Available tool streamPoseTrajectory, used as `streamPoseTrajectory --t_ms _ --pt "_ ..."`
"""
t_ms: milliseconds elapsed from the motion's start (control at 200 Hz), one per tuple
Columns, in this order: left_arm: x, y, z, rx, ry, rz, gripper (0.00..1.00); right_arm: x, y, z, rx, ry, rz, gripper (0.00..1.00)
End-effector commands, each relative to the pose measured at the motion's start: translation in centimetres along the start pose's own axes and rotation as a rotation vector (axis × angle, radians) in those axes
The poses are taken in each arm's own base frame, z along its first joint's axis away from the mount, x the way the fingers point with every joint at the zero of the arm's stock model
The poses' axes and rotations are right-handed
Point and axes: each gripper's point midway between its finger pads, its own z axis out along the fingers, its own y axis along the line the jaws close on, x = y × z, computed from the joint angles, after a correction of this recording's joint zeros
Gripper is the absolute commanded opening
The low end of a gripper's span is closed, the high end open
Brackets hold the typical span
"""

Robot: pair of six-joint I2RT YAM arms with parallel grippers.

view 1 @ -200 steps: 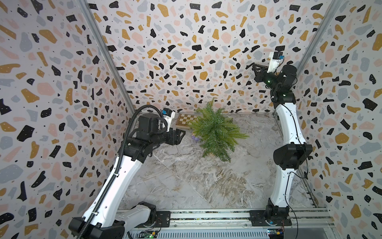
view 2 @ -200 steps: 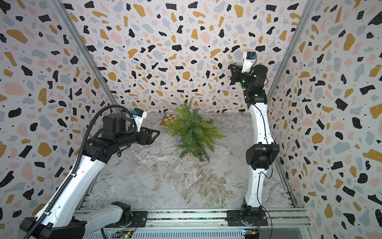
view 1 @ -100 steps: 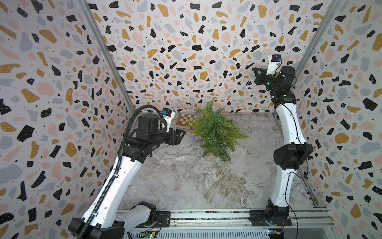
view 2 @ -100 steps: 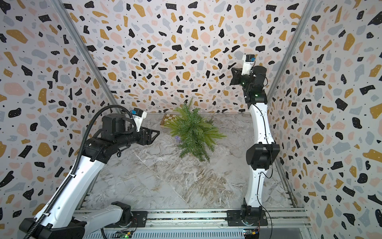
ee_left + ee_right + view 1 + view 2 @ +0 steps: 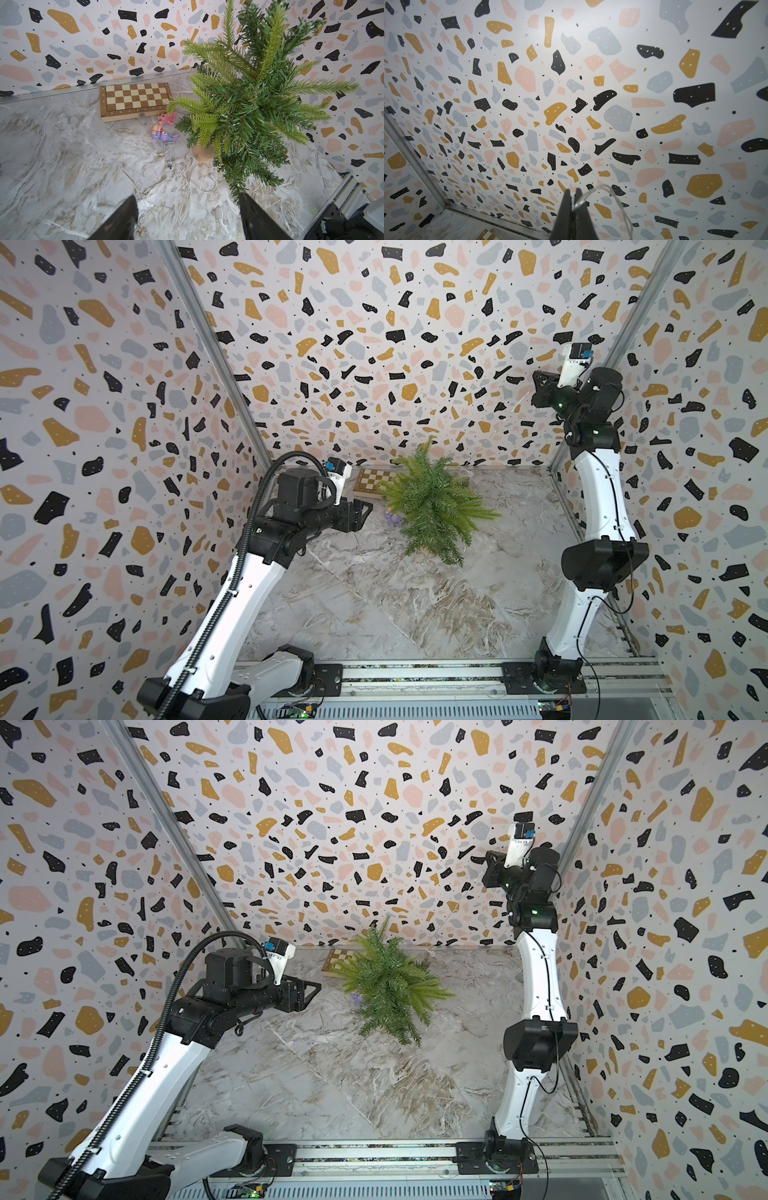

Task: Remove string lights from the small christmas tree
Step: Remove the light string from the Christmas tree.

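Observation:
The small christmas tree (image 5: 432, 506) (image 5: 390, 986) stands at the back of the marble floor; the left wrist view shows its green branches (image 5: 249, 104) and tan base (image 5: 202, 152). High near the back right corner, my right gripper (image 5: 538, 381) (image 5: 490, 863) (image 5: 573, 192) is shut on a loop of the string lights (image 5: 602, 188). A faint strand (image 5: 453, 907) slants from it down toward the tree. More wire (image 5: 199, 185) lies curled on the floor beside the base. Left of the tree, above the floor, my left gripper (image 5: 365, 510) (image 5: 316, 988) (image 5: 187, 199) hangs open and holds nothing.
A wooden chessboard (image 5: 370, 483) (image 5: 135, 99) lies against the back wall, left of the tree. A pink trinket (image 5: 167, 118), a purple one (image 5: 163, 135) (image 5: 392, 517) and a clear battery box (image 5: 169, 154) lie between board and tree base. Terrazzo walls enclose three sides.
My right gripper has drifted to the right, toward the right wall, still shut on the strand. The left arm and the tree have not moved.

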Motion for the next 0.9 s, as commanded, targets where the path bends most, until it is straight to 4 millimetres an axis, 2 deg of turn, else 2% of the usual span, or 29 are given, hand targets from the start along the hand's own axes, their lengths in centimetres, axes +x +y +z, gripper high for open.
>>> streamPoseTrajectory --t_ms 0,150,260,516,726,896 --pt "-0.3 0.0 -0.5 -0.004 -0.018 -0.008 0.76 -4.0 1.5 -2.1 -0.022 -0.082 -0.041 0.0" --pt "-0.1 0.0 -0.4 -0.004 -0.014 -0.009 0.76 -5.0 2.4 -2.4 -0.061 -0.111 -0.036 0.0" --pt "-0.1 0.0 -0.4 -0.002 -0.013 -0.01 0.76 -5.0 2.4 -2.4 -0.063 -0.111 -0.032 0.0" --pt "-0.1 0.1 -0.4 -0.007 -0.015 -0.007 0.76 -4.5 2.1 -2.6 -0.04 -0.082 -0.046 0.0" --pt "0.0 0.1 -0.2 -0.007 -0.011 -0.009 0.76 -3.2 2.0 -2.3 -0.051 -0.059 -0.026 0.0" --pt "0.1 0.1 -0.1 -0.003 -0.008 -0.015 0.76 -4.6 3.7 -2.0 -0.142 -0.117 0.006 0.0"
